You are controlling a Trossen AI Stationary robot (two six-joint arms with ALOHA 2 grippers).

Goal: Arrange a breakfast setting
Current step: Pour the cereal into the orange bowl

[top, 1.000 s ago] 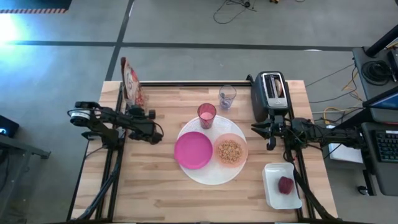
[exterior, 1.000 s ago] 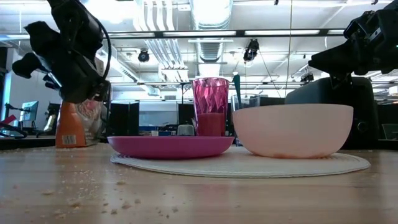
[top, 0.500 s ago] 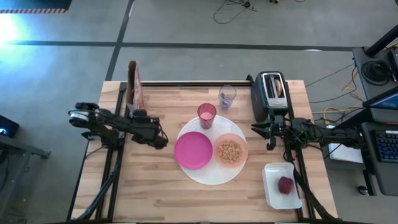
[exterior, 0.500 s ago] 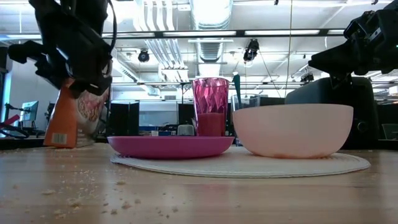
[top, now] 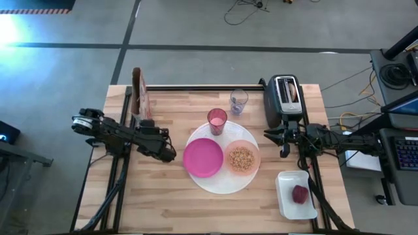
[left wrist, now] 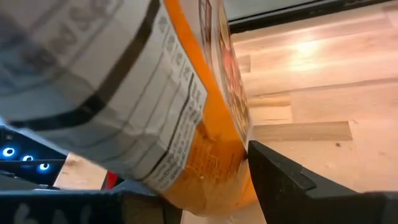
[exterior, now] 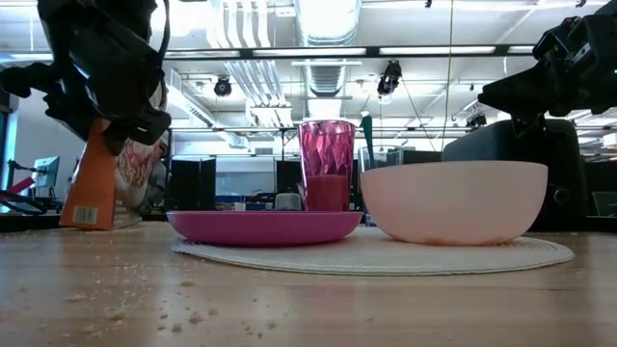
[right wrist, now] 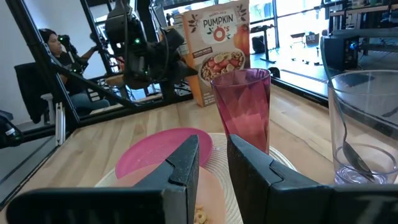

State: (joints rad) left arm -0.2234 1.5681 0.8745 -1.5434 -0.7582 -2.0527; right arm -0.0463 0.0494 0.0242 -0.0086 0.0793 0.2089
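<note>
Wooden table (top: 163, 196) with white plate (top: 219, 186), cereal box (top: 138, 91), toaster (top: 284, 98), pink cup (top: 217, 121), perhaps crumbs.

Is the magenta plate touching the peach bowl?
Apart. The low view shows a sliver of background between the magenta plate rim and the peach bowl; the high view shows white plate between them.

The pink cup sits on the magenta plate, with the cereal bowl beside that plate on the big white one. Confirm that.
One detail is wrong. In the high view the pink cup is not on the magenta plate; it stands behind it, at the far edge of the big white plate. The rest holds: the cereal bowl sits beside the magenta plate on the white one.
</note>
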